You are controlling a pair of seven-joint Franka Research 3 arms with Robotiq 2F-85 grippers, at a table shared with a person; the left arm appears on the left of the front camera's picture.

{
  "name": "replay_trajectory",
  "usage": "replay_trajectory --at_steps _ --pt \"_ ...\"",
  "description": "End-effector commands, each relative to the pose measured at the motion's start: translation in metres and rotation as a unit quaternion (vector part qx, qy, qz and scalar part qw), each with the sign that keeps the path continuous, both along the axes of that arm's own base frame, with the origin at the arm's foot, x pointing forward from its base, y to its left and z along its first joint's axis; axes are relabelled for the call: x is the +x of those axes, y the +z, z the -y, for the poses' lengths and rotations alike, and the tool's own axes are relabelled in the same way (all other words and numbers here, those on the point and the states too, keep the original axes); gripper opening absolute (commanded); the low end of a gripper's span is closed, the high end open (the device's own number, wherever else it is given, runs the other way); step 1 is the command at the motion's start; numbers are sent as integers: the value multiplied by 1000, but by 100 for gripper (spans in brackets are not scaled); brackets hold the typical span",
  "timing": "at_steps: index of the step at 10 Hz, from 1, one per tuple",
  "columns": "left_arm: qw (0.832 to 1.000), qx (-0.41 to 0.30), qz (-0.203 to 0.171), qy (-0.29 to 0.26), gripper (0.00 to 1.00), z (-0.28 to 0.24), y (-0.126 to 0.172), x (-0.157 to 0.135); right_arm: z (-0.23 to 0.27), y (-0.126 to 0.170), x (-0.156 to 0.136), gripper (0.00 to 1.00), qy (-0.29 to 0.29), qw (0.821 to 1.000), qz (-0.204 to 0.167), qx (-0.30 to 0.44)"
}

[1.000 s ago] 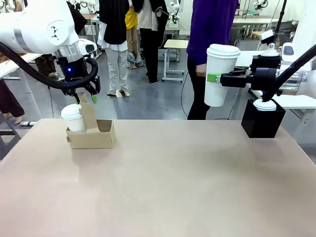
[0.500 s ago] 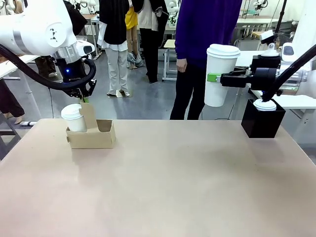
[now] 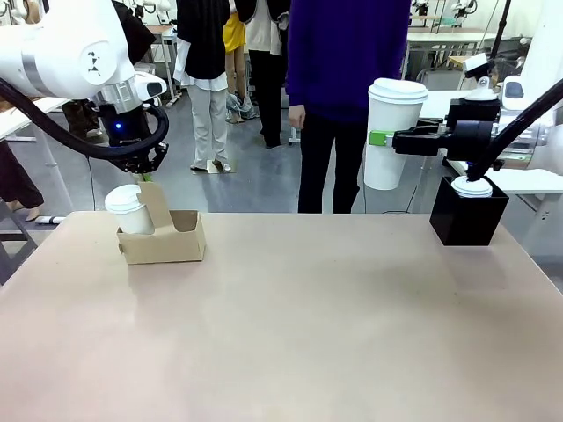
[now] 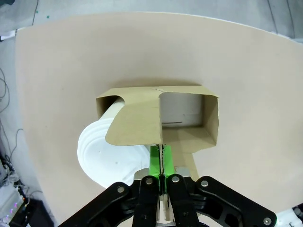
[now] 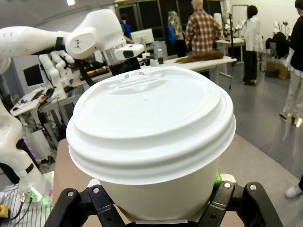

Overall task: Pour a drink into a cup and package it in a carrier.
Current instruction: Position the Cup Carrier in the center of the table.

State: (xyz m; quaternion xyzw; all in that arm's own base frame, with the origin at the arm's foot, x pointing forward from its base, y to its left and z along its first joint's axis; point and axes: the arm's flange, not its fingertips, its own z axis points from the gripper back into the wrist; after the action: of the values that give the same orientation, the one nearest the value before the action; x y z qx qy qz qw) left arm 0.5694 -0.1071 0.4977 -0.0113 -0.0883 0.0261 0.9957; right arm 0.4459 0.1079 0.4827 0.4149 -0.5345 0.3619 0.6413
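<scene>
The brown cardboard carrier (image 3: pixel 167 243) stands at the table's far left, with a short lidded white cup (image 3: pixel 125 209) in its left slot. My left gripper (image 3: pixel 143 175) is above it, shut on its upright centre handle. In the left wrist view the green pads (image 4: pixel 155 162) pinch the handle's edge above the carrier (image 4: pixel 142 118), beside the short cup's lid (image 4: pixel 106 153). At the right, my right gripper (image 3: pixel 380 138) is shut on the tall white cup (image 3: pixel 393 105), lidded and held in the air. That cup (image 5: pixel 151 127) fills the right wrist view between the right gripper's (image 5: pixel 158 215) fingers. The drink is out of view.
A black box (image 3: pixel 466 220) at the table's far right carries a small lidded white cup (image 3: pixel 472 186). A person in a purple top (image 3: pixel 343 79) stands at the far edge. The table's middle and near half (image 3: pixel 290 334) are bare.
My left gripper has shut on the carrier's handle, and the carrier has shifted slightly left. The person behind the table has walked left. The right arm holds still.
</scene>
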Motion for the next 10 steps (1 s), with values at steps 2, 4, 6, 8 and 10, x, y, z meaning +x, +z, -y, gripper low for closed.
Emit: replay_trajectory --at_steps 2,4,6,8,10 --pt "999 -39 -15 19 2 -4 5 4 -2 5 1 80 0 1000 3 2" --pt "998 -42 -19 40 2 -1 30 1 -2 5 1 80 0 1000 3 2" --pt "997 -44 -30 48 2 13 61 -13 -2 5 1 80 0 1000 3 2" --pt "998 -39 -41 39 2 44 87 -45 -2 5 1 80 0 1000 3 2" --pt "997 -29 -38 61 2 81 101 -82 -2 5 1 80 0 1000 3 2"
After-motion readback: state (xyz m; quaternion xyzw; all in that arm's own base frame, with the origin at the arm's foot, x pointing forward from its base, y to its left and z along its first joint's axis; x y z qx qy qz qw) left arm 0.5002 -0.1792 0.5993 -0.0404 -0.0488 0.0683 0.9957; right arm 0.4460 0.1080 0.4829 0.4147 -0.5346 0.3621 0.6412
